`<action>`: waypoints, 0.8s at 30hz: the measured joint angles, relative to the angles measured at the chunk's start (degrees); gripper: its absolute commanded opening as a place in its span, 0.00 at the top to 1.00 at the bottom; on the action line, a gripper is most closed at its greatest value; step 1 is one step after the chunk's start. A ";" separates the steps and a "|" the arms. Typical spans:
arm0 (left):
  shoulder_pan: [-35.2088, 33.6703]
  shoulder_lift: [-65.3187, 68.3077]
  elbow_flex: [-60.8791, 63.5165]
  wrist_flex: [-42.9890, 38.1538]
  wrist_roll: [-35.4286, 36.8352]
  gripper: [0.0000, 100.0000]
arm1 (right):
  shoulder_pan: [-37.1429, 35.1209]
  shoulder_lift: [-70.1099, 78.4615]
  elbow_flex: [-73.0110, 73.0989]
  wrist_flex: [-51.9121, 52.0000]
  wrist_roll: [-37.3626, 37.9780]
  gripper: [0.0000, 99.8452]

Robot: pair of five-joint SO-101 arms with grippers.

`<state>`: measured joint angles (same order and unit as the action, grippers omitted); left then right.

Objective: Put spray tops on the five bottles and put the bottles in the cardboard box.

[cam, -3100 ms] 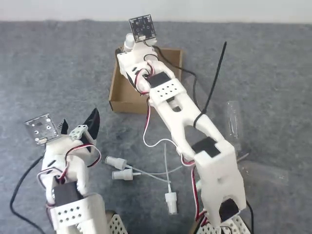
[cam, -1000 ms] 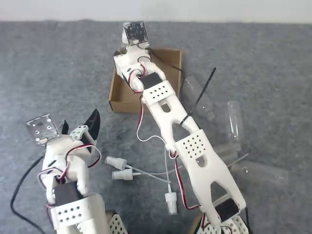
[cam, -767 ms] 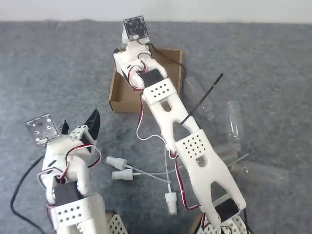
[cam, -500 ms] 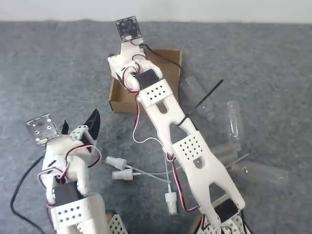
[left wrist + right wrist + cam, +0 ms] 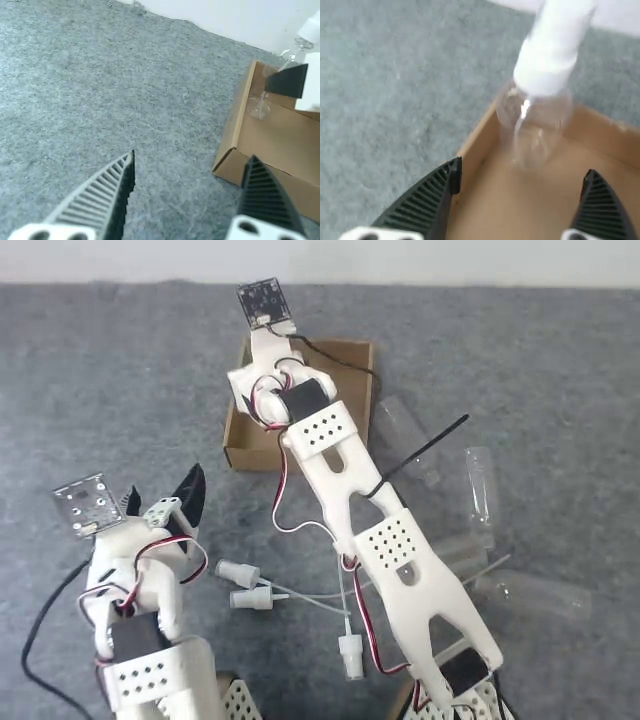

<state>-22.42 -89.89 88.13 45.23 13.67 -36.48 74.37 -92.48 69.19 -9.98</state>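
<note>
Grey carpet-like cloth covers the table. One bottle with a white spray top rests its base on the floor of the cardboard box, just ahead of the right pincer, whose jaws gape wide and grip nothing. Four uncapped bottles lie on the cloth behind that pincer, beside its arm. Three loose spray tops lie behind the left pincer, which is also spread wide and empty, with the box ahead of it
</note>
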 measured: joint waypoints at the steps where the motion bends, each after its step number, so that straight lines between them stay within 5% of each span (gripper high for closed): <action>1: 0.00 0.00 0.00 0.00 0.00 0.68 | 0.00 0.00 0.00 1.23 0.00 0.67; 14: 0.00 0.00 0.00 0.00 0.00 0.68 | 0.00 0.00 0.00 14.51 0.00 0.67; 24: 0.00 0.00 0.00 0.00 0.00 0.68 | 0.00 -2.55 0.00 15.74 0.00 0.82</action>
<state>-22.42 -89.89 88.13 45.23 13.67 -36.48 71.82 -92.48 84.92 -9.98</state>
